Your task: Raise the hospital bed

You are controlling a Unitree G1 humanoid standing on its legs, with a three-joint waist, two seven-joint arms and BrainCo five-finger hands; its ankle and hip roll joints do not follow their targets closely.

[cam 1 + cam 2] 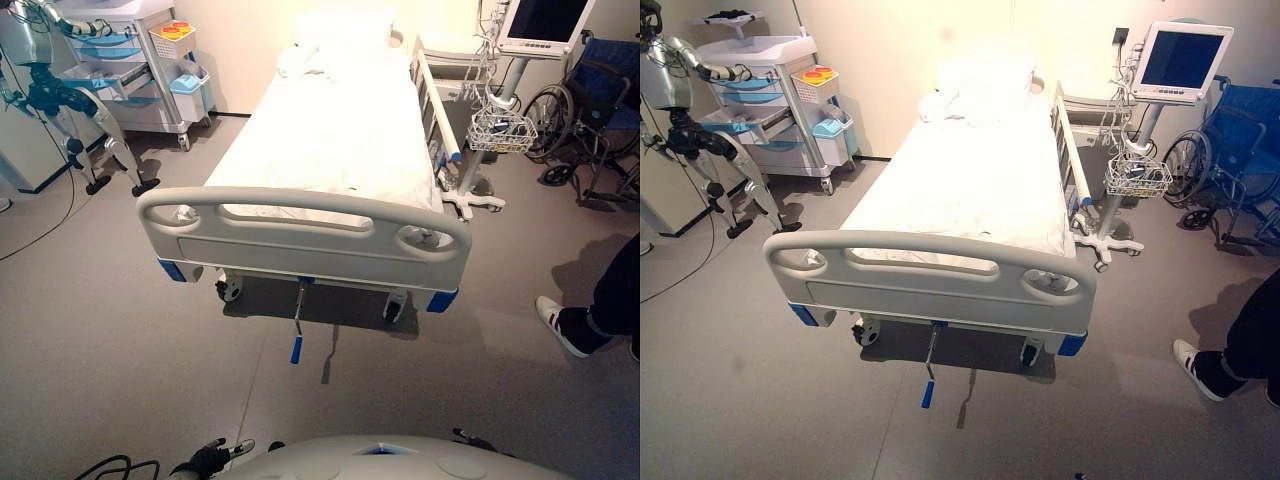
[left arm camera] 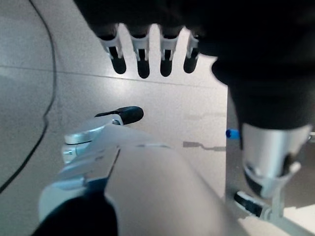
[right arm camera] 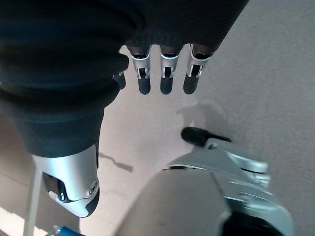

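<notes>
Both relaxed and grasping nothing, left hand (image 2: pixel 147 54) and right hand (image 3: pixel 165 73) hanging above the floor, well short of the hospital bed (image 1: pixel 320 150) and its blue-tipped crank (image 1: pixel 297 325).

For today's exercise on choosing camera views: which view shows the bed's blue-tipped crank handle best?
The left eye view: the crank handle hangs below the footboard, seen whole near the picture's centre. The right eye view shows it equally whole, lower down. The left wrist view catches just a blue tip; the right wrist view a blue bit at its edge.
</notes>
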